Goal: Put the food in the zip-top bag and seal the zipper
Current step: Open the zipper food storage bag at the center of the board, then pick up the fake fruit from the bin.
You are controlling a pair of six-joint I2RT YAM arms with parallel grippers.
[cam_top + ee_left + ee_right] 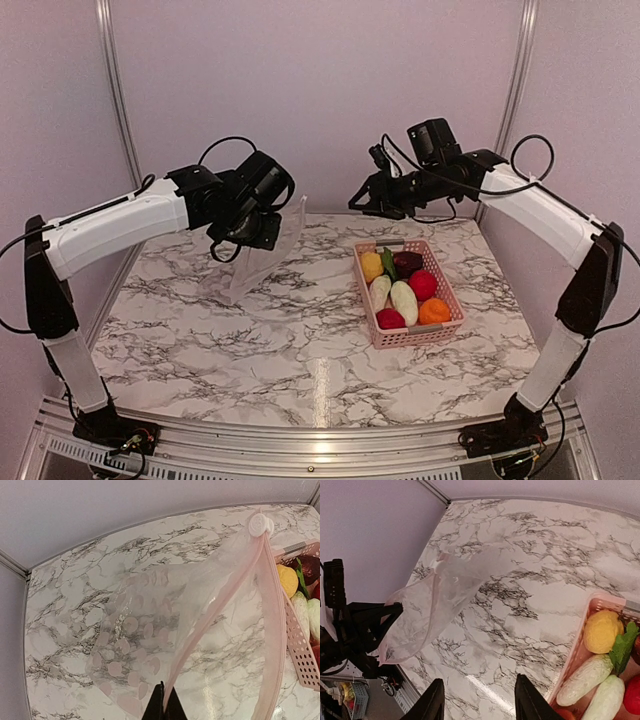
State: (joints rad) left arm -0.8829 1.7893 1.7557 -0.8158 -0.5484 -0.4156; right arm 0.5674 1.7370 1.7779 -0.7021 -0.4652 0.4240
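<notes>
My left gripper [262, 232] [164, 702] is shut on the pink mouth edge of the clear zip-top bag [262, 262] [150, 630] and holds it hanging above the table's back left. The pink zipper strip [220, 600] runs up to a white slider [260, 524]. The bag also shows in the right wrist view [430, 605]. The toy food [405, 285] lies in a pink lattice basket [425, 337]: yellow [602, 630], two white oblong ones [585, 672], green leaf [622, 647], red, orange, maroon. My right gripper [372, 200] [480, 700] is open and empty, raised behind the basket.
The marble table [300, 350] is walled by pale lilac panels at the back and sides. The basket [300, 645] sits at the right of the table, close to the hanging bag's mouth in the left wrist view.
</notes>
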